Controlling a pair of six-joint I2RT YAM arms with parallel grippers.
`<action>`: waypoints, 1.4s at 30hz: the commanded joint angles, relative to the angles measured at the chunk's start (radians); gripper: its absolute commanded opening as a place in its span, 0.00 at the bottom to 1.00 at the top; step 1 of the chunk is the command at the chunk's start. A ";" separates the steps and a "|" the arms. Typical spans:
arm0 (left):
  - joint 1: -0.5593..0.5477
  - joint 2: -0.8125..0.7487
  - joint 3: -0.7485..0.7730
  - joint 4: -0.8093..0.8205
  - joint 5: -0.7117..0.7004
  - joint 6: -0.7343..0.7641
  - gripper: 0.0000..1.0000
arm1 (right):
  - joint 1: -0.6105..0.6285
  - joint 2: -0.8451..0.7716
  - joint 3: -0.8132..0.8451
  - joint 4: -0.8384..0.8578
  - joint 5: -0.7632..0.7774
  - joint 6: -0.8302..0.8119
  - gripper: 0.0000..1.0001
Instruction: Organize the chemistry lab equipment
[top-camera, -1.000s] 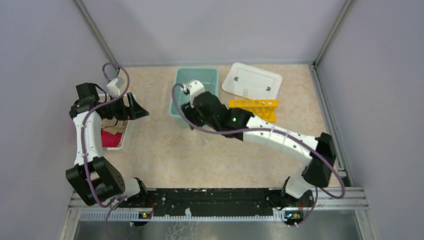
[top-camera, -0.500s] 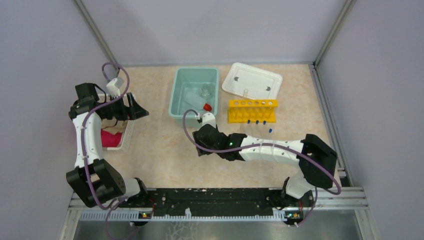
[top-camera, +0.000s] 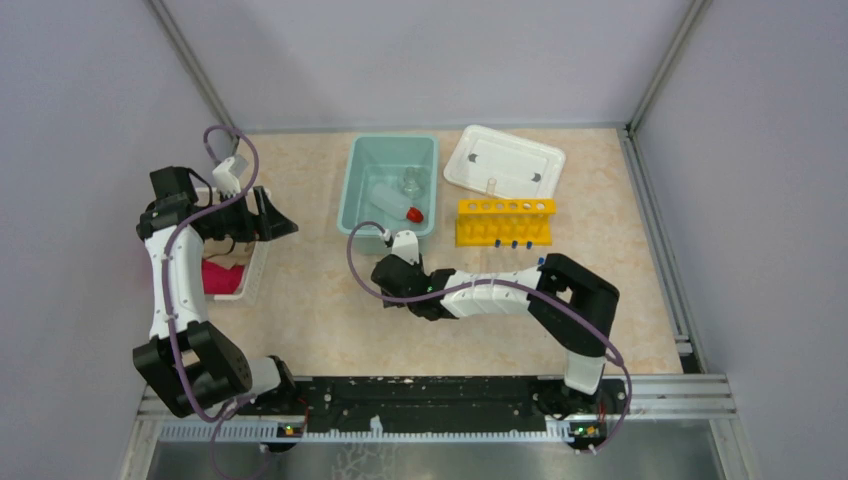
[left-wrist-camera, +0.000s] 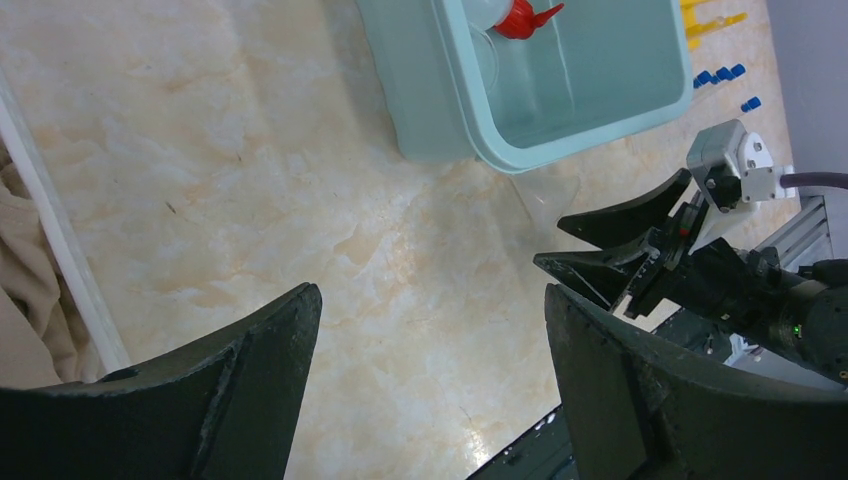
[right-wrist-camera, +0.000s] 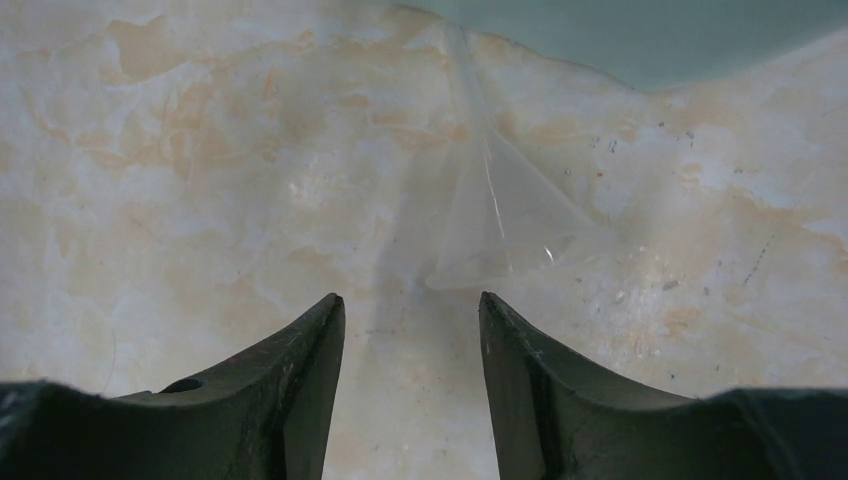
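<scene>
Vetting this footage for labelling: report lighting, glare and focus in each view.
Top external: even, soft light, only faint shadows, all sharp. Left wrist: table and teal bin crisp, its own dark fingers underexposed. Right wrist: the clear funnel nearly vanishes against the marbled table, marked only by thin edge highlights; fingers dark, slightly soft.

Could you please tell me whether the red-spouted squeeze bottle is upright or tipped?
Tipped: the translucent white squeeze bottle with red spout lies sideways in the teal plastic tub.
</scene>
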 joint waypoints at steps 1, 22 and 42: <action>0.009 -0.011 0.022 -0.013 0.021 0.014 0.88 | -0.014 0.045 0.078 0.063 0.097 0.039 0.50; 0.009 0.003 0.008 -0.017 0.024 0.031 0.88 | -0.023 0.039 0.069 0.039 0.181 0.032 0.02; 0.009 0.001 0.010 -0.015 0.038 0.019 0.87 | -0.044 -0.467 0.065 -0.071 -0.279 -0.269 0.00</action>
